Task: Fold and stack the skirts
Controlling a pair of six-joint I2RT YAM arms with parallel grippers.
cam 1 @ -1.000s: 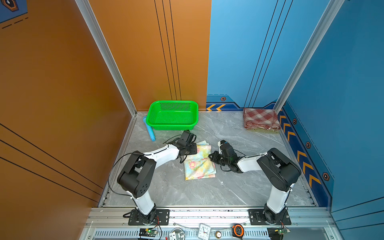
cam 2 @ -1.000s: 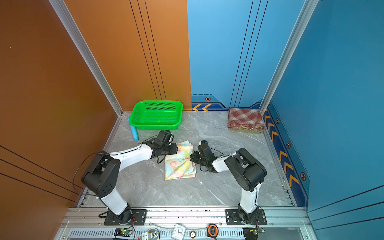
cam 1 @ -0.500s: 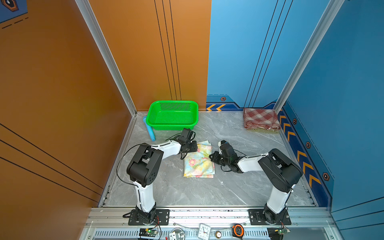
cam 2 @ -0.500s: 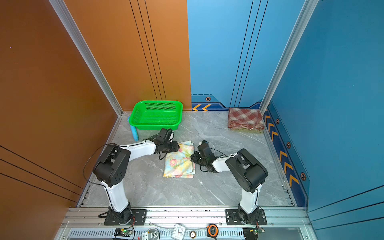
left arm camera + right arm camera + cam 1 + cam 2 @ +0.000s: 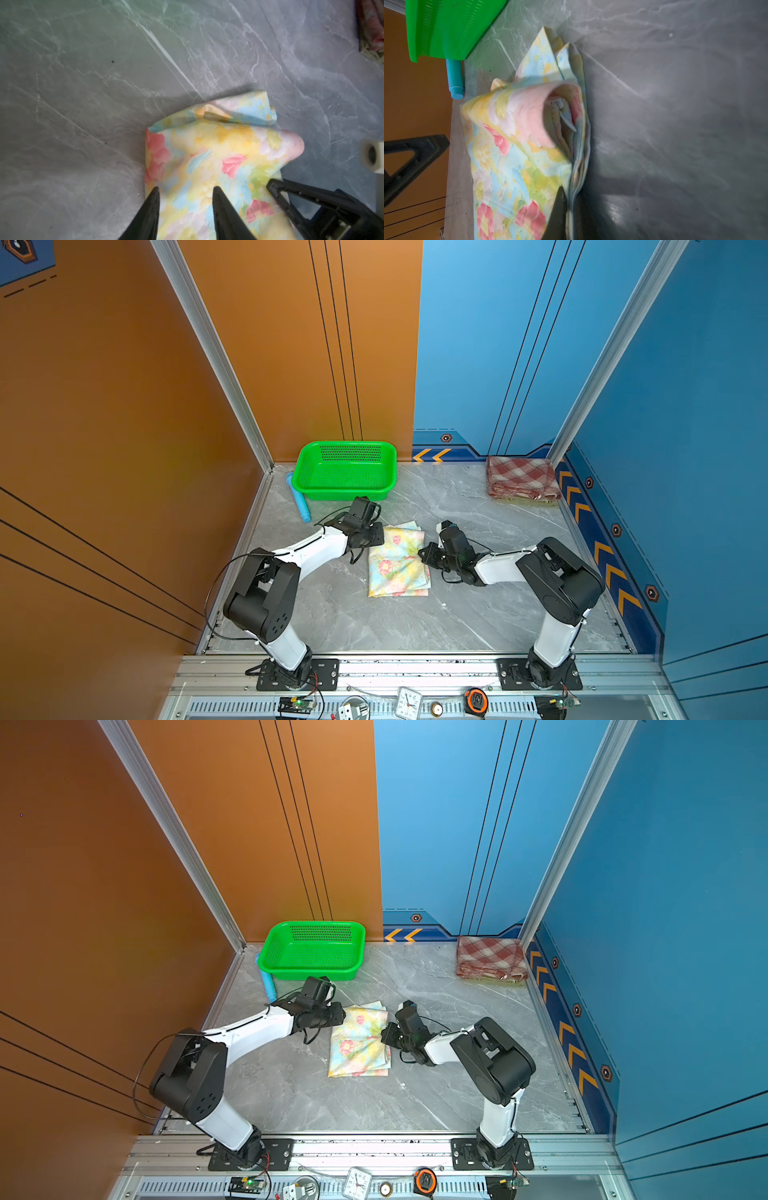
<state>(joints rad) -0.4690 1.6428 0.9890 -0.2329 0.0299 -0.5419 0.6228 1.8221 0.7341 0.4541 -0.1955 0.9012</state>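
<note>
Progress. The plaid skirt [image 5: 519,477] lay folded in the back corner, along the same wall as the green basket [image 5: 347,479] but well apart from it, on the right arm's side. Beneath it showed a thin strip of what I judged to be the olive skirt [image 5: 524,501], folded and at the bottom of the stack. Too little of it showed to be sure. On that reading, two of the three were done.

The floral skirt [image 5: 397,562] lay on the grey worktop [image 5: 478,614] near the basket, on the side toward the arm bases and not touching it. It was folded into a compact oblong of several layers. The end nearer the basket was untidy, with corners splayed out. In the right wrist view one layer [image 5: 529,116] stood up in a loose curl. Judgement: the fold was nearly complete but wanted tidying. The carry to the plaid stack was not yet done.

Hands. The right hand [image 5: 570,200] was clamped together on the layered long edge of the floral skirt, the edge turned away from the basket. The left hand [image 5: 187,199] sat at the skirt's corner nearest the basket, its jaws apart. One finger [image 5: 152,207] stood at the cloth's border and its mate over the print. The cloth between them lay flat, and nothing looked pinched as far as I could tell. The two hands faced each other across the skirt.
</note>
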